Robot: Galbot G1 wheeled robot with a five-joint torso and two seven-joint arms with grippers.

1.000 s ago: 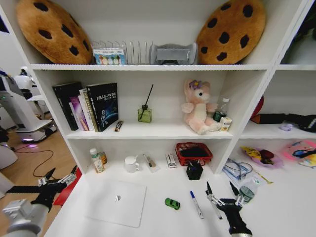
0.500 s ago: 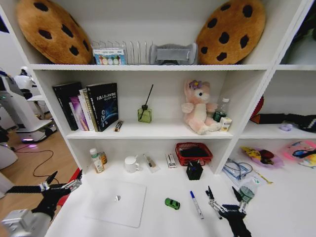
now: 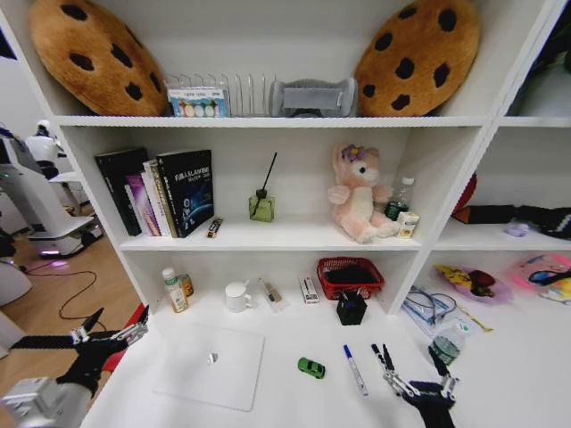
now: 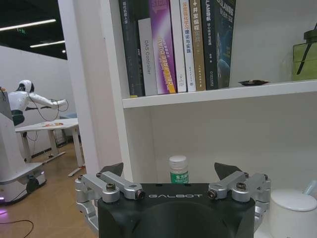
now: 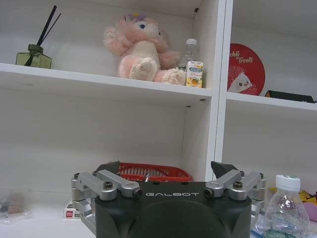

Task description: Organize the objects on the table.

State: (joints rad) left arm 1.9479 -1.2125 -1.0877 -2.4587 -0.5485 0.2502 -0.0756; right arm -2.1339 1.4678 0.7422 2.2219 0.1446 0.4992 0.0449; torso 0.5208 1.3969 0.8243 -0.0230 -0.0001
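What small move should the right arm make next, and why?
Probably lower the open right pincer onto the white marker lying on the table just to its left: it is the nearest loose object, and the pincer holds nothing. The left pincer hovers open off the table's left edge.

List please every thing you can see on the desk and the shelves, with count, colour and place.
laptop: 1, silver, closed, desk front left
toy car: 1, green, beside laptop
markers: 2, white, dark caps, desk centre-right
clear bottle: 1, white cap, desk right
mesh basket: 1, red, desk back
mug: 1, white, desk back
plush toy: 1, pink, middle shelf
books: several, dark and purple, middle shelf left
cookie cushions: 2, brown, top shelf
left gripper: open, off desk's left edge
right gripper: open, over desk near markers
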